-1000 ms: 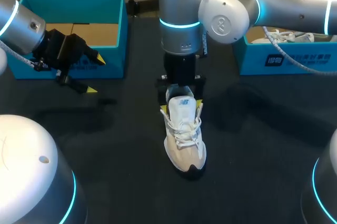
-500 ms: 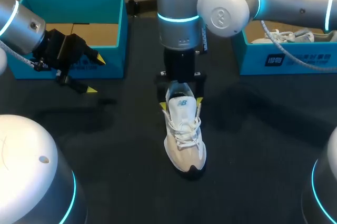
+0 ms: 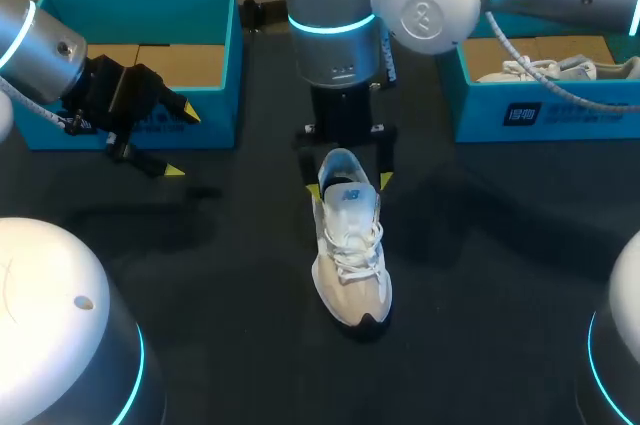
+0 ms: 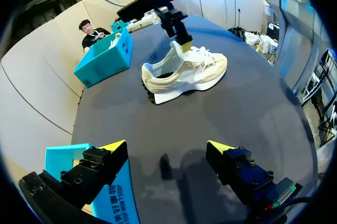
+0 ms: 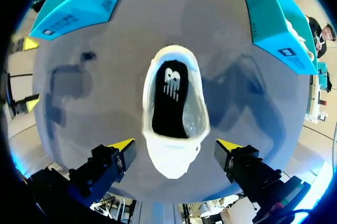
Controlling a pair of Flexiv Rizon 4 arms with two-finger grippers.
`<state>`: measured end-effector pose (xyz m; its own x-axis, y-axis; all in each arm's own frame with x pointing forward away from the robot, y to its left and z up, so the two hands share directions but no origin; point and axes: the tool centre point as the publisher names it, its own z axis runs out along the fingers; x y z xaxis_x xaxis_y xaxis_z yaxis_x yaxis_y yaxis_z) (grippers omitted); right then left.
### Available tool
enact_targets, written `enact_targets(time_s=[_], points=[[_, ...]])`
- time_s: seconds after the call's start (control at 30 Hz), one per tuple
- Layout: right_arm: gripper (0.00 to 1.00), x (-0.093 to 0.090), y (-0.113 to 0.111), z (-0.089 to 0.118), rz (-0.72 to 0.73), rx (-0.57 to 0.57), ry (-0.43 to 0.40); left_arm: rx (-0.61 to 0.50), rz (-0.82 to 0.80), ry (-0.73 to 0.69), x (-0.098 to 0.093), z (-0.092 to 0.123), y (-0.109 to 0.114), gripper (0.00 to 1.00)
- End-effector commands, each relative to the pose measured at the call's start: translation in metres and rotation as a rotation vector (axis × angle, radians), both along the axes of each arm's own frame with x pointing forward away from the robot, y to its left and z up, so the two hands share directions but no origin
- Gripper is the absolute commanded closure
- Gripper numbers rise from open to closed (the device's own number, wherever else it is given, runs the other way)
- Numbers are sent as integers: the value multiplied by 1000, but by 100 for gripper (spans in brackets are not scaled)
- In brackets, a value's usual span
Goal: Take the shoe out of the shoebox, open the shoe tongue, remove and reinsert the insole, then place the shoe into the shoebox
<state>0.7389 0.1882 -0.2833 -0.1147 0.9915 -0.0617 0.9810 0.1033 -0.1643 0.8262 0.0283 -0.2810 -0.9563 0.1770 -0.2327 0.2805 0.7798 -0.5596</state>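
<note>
Shoe (image 3: 350, 255) is out of the box, upright on its sole mid-table (image 3: 480, 275), toe pointing back toward the robot.

Right gripper (image 3: 350, 186) hangs straight over the shoe's mouth. Its fingers are spread wide, one on each side of the tongue (image 3: 350, 200). There's a visible gap on both sides, so it has hold of nothing.

Left gripper (image 3: 181, 141) is also spread wide and empty. It's parked just in front of the left shoebox (image 3: 215, 105), well apart from the shoe.

The wrist view looks right down into the shoe, and the black insole (image 5: 169, 97) is exposed from heel to tongue. My read: the tongue is open enough and the insole pull is the step in hand.

How I'd run it:
- Narrow the fingers before descending. At this spread they'd straddle the collar rather than enter it.
- Go for the heel end of the insole, where the opening is widest. Put one finger under the edge and one on top, and pinch the edge only.
- Peel up and toward the heel. A straight lift likely drags the whole shoe up, since nothing is pinning it.
- Bring the left gripper over to press on the toe or clamp the sidewall first.
- Keep clear of the laces.

Left shoebox looks empty, so it's probably the return spot. Right shoebox (image 3: 560, 110) already holds a second shoe (image 3: 535, 70).
</note>
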Motion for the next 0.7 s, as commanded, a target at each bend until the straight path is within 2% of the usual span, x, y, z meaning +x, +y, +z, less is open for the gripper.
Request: enact_targets(time_s=[0.03,0.1,0.13,0.17,0.2,0.27,0.37,0.47,0.7], points=[[0,-14,0,-3,-5,13,0,1,-1,-1,-1,1,1,0],[0,-22,1,-4,-10,16,-1,1,-1,-1,-1,1,1,0],[51,-25,2,-5,-13,18,-2,1,-1,-1,-1,1,1,0],[58,-27,2,-6,-14,19,-2,1,-1,-1,-1,1,1,0],[60,-28,2,-6,-15,20,-2,1,-1,-1,-1,1,1,0],[73,-32,1,-7,-19,21,-2,1,-1,-1,-1,1,1,0],[78,-35,-2,-6,-26,12,-13,1,-1,-1,-1,1,1,0],[79,-35,-5,-6,-27,8,-21,1,-1,-1,-1,1,1,0],[78,-21,-7,-22,1,41,-31,1,-1,-1,-1,1,1,0]])
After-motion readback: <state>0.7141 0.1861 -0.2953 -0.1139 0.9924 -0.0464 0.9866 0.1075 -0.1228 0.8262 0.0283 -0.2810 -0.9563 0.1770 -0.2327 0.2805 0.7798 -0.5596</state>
